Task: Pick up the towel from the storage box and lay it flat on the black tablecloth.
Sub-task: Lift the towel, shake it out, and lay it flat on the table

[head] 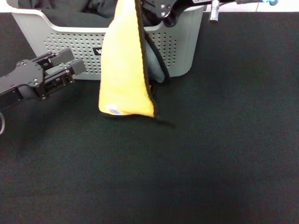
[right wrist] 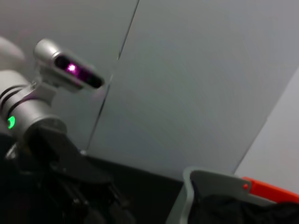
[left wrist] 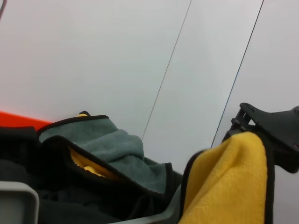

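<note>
Right now I see the towel point(head: 125, 65) hanging from my right gripper point(head: 161, 11), clamped at top centre; left gripper point(head: 65, 67) partly open at left.

Legible text: none confirmed; the storage box point(head: 65, 39) carries a small black label point(head: 98, 51) with white lettering on its front wall, largely covered by the hanging towel point(head: 124, 65), characters unreadable; a small pale tag point(head: 113, 110) at the towel's lower corner bears marks too fine to read.
</note>
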Controlling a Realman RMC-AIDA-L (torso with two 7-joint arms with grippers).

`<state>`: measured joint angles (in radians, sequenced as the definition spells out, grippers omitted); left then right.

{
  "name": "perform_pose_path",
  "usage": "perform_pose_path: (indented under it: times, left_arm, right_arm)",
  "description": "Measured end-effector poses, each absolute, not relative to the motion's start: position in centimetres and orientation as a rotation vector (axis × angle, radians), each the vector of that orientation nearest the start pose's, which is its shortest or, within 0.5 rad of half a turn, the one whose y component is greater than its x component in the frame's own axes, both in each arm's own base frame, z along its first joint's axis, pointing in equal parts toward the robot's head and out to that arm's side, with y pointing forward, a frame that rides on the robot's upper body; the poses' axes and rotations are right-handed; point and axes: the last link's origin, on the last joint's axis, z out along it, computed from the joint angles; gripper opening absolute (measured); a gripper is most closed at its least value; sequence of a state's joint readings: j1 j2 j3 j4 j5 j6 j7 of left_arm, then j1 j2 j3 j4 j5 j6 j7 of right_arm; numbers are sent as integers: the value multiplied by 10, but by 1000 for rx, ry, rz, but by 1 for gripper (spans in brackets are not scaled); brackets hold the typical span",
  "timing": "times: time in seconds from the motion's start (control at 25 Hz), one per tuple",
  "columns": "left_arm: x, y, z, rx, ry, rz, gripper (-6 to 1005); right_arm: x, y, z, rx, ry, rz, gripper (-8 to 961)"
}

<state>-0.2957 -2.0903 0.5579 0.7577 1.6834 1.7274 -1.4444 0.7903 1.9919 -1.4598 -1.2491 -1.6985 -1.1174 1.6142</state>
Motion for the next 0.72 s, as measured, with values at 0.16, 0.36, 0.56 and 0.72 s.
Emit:
perform_pose_path:
  times: [0.16,0.36,0.56,0.72]
  left_arm:
    - [-293,279,60,-2337,-740,-1124,580]
    - [-292,280,57,-2342,-742,-1132,579]
    - [-290,281,54,-2360,-741,-1135,579]
    - [-285,282,45,-2392,-741,-1150,578]
  right_arm:
    - [6,392,6,-2734,-528,477,17]
    - [-1,393,24,-2798,-604,445,18]
    - [-6,396,35,-2853,-651,383,19]
    - [-12,401,29,-2907,-664,351,19]
